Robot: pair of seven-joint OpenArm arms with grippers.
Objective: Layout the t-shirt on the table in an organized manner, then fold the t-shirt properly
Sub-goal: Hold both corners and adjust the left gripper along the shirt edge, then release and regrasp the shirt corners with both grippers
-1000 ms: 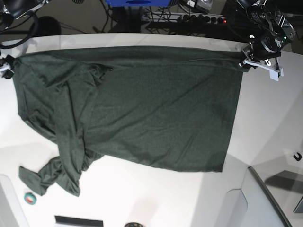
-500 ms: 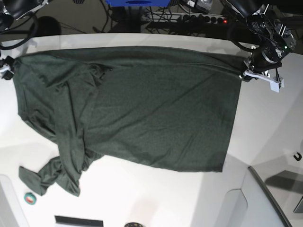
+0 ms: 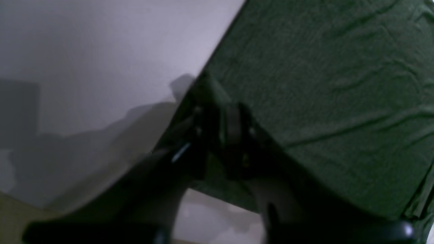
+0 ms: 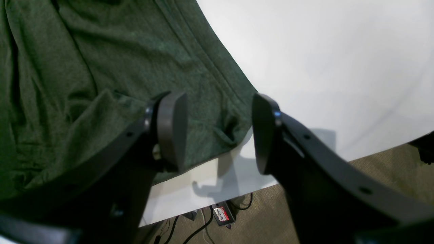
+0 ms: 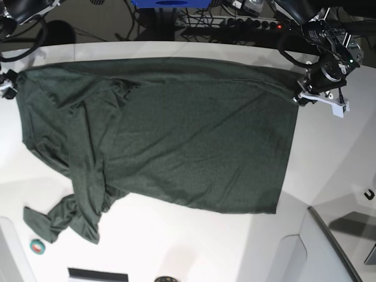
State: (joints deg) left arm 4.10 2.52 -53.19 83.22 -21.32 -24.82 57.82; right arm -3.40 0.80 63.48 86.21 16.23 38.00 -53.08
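At the far edge of the smooth white tabletop: large dark forest-green knit t-shirt spread flat, sleeve end bunched toward the near left corner. Left gripper set at the far right shirt corner, pads almost together around the hem; grip not confirmable. Right gripper parted and empty, hovering over the far left shirt corner. Advised: secure both corners, tension evenly, smooth the bunched sleeve. Small tag below the table edge, unreadable.

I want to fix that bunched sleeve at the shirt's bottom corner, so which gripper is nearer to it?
Right. The right gripper sits at the t-shirt's top corner on the bunched sleeve's side; the left gripper is at the far opposite corner.
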